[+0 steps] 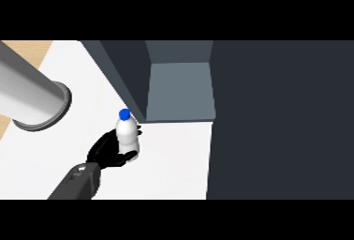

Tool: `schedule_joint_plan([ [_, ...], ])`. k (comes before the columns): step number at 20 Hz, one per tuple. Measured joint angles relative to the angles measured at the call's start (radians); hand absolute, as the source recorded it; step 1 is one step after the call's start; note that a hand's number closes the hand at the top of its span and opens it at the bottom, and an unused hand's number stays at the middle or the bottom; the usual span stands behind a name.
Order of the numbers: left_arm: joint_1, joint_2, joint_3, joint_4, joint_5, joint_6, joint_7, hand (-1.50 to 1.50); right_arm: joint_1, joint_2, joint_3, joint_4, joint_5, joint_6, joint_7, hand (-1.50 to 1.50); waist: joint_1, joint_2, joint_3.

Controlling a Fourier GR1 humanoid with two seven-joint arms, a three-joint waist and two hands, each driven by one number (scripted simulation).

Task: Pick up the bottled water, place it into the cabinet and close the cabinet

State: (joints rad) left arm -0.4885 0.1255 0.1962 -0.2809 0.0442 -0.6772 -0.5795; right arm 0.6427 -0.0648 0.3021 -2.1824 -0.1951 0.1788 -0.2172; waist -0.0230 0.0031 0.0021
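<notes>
**Bottle in hand, just short of the cabinet mouth**

Curled round the lower body of the water bottle (126, 133): the left robot hand (110, 152), black fingers wrapped from the left and below, forearm coming in from the lower edge. Bottle held clear above the white worktop (173, 159), roughly upright, long axis leaning slightly up the view, blue cap (124, 114) topmost. Just beyond the cap and a little to the right: the open cabinet (180, 91), grey floor panel visible between dark walls, cap nearly level with the left wall's front corner. Coming move probably a short carry forward and rightward into that opening. Right robot hand nowhere in view. Large dark panel (283, 117) at right, perhaps the open door; cannot tell. Grey cylinder (34, 96) at far left, well apart.
</notes>
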Motion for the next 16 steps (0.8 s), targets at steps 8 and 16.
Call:
schedule_joint_plan([
  [8,0.008,-0.043,-0.016,-0.009,0.002,0.008,-0.011,1.50,-0.007,-0.014,-0.018,-0.005,-0.015,-0.003,0.012,-1.50,0.002,0.001,-0.003],
  [16,0.104,0.015,0.104,-0.068,0.120,0.113,-0.087,1.50,0.007,-0.006,-0.007,-0.005,-0.001,-0.016,0.000,-1.50,0.019,-0.005,-0.002],
])
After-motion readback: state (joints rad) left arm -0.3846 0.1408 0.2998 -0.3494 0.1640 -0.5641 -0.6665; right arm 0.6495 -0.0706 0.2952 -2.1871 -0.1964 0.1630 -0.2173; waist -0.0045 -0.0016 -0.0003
